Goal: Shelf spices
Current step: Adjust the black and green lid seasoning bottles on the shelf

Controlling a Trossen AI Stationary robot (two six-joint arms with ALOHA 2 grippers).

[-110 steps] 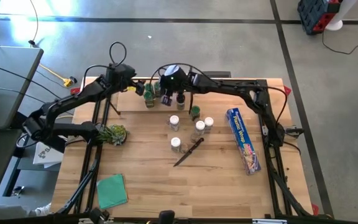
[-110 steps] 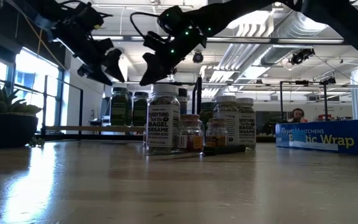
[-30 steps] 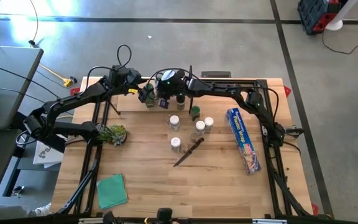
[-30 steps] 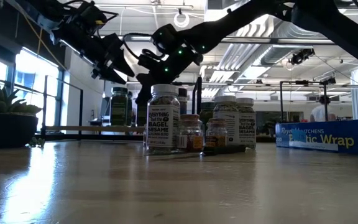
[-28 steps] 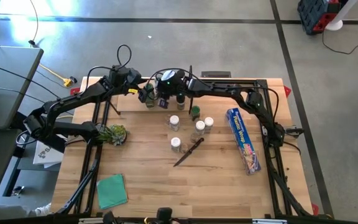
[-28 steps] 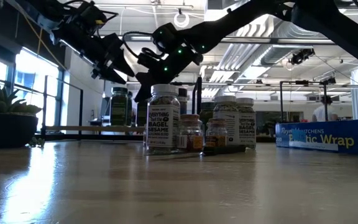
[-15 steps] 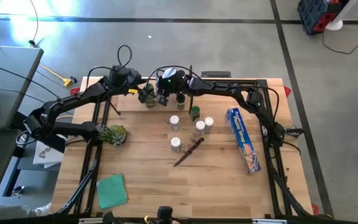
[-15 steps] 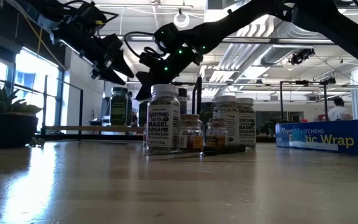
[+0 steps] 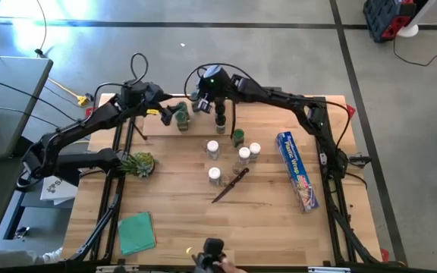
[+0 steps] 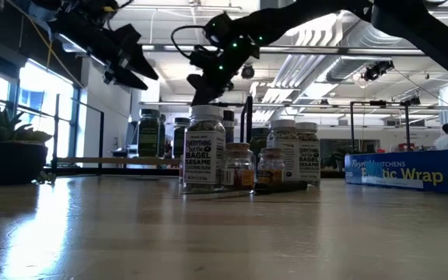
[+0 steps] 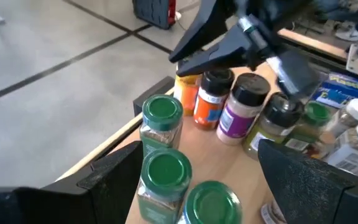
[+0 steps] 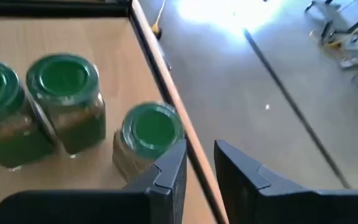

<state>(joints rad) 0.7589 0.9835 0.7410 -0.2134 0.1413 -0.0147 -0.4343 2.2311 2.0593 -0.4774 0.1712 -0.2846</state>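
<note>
Several spices with green caps (image 11: 165, 169) stand in a cluster on the shelf (image 10: 99, 161) near the table's far edge. My left gripper (image 9: 168, 115) hangs open above and just left of them, its fingers wide apart and touching none. Beside them stand black-capped jars (image 11: 244, 102). My right gripper (image 9: 202, 98) hovers over the same cluster at the far edge. Its fingers (image 12: 199, 171) stand a narrow gap apart with nothing between them. More spices with white caps (image 9: 214, 147) stand on the tabletop.
A dark-handled knife (image 9: 230, 186) lies near the white-capped jars. A long blue wrap box (image 9: 297, 171) lies at the right. A small plant (image 9: 138, 161) stands at the left edge and a green cloth (image 9: 136, 231) lies at the near left. The shelf has a thin black upright rod (image 10: 246, 117).
Both grippers have risen clear of the jar cluster. My right gripper has lifted and drawn toward the table's far edge, tipping less steeply down. My left gripper has lifted and pulled back a little toward the table's near side. One green-capped jar has moved slightly.
</note>
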